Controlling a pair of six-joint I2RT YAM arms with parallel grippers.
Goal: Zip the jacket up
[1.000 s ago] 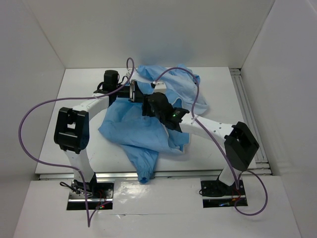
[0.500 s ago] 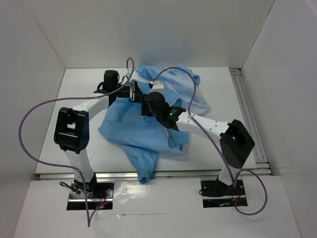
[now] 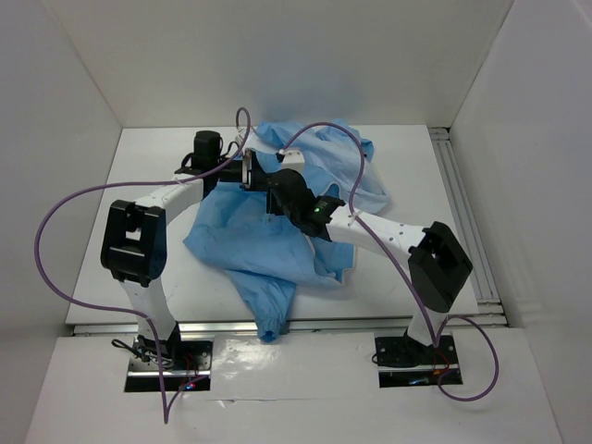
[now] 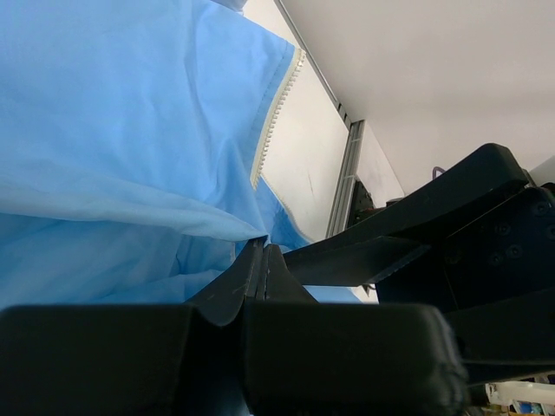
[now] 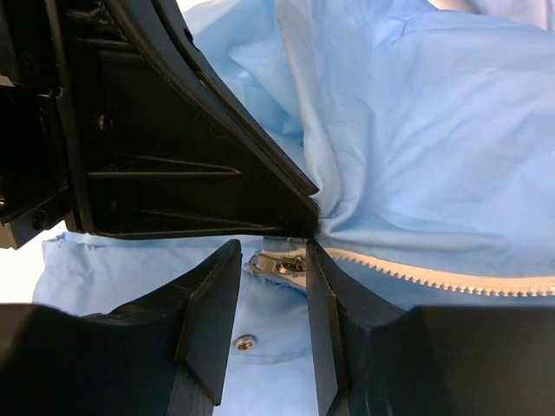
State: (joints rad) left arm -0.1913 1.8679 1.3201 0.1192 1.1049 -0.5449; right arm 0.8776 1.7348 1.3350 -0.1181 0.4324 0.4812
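The left hand (image 4: 263, 258) is pinching a fold of the jacket (image 4: 130, 121); the right hand (image 5: 273, 251) is sitting slightly spread around the zipper slider (image 5: 279, 265)

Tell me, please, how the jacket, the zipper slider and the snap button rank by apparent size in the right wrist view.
1. jacket, filling most of the view
2. zipper slider
3. snap button, clearly smallest
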